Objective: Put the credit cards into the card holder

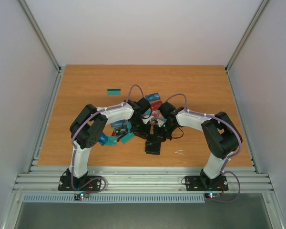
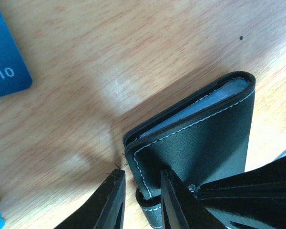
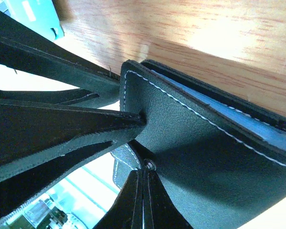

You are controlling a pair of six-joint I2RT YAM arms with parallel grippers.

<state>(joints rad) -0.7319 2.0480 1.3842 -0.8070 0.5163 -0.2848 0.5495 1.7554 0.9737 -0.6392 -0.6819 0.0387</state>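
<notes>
- A slim bite risks slipping: the left gripper [image 2: 142, 177], jaws narrowly parted, closes around one cover corner of the card holder [image 2: 205, 138], which lies on the table [image 2: 133, 43].
- The right gripper [image 3: 143, 181], fully closed, touches the holder beside its snap [image 3: 150, 165].
- Beyond the holder, loose credit cards [image 1: 153, 98] wait, one teal card [image 1: 114, 91] farthest.

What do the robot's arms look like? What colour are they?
The left arm and right arm have white tubes, chunky black joints and thin purple cables looping along them. Their fingers are flat, black and pointy. Each stands on a black base with tiny lights.
</notes>
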